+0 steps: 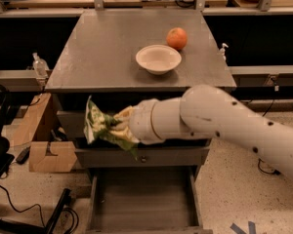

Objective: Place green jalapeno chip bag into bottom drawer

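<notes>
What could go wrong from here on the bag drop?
1. The gripper holds the green jalapeno chip bag high, toward the camera-left side of the open bottom drawer; released now, it may land on that side wall or outside.
2. Lowering could snag the bag on the middle drawer front behind it.
</notes>
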Controlling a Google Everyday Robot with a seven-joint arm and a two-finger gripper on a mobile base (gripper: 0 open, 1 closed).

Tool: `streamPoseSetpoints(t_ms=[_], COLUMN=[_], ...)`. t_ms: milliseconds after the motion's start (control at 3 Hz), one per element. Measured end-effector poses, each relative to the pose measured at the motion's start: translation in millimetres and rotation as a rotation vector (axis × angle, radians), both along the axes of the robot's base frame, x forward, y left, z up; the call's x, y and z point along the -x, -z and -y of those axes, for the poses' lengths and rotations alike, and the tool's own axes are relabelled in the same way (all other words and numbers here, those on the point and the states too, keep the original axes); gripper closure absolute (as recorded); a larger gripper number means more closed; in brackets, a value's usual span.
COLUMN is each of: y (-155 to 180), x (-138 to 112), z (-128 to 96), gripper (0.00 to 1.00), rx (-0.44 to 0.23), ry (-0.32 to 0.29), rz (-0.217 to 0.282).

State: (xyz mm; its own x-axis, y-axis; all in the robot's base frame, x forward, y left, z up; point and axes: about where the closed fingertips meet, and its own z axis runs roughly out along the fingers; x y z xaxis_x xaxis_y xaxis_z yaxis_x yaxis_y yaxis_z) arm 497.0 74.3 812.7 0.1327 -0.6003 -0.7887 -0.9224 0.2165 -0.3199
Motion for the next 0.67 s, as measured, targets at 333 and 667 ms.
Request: streamPoseSetpoints(t_ms=[333,667], y=[21.7,21.7], x=[10.3,10.3], z=[10.5,10.5], gripper=[1.0,1.0], rx=[0.005,0.005], ry=[0.006,0.006], rz=[-0.031,-0.031])
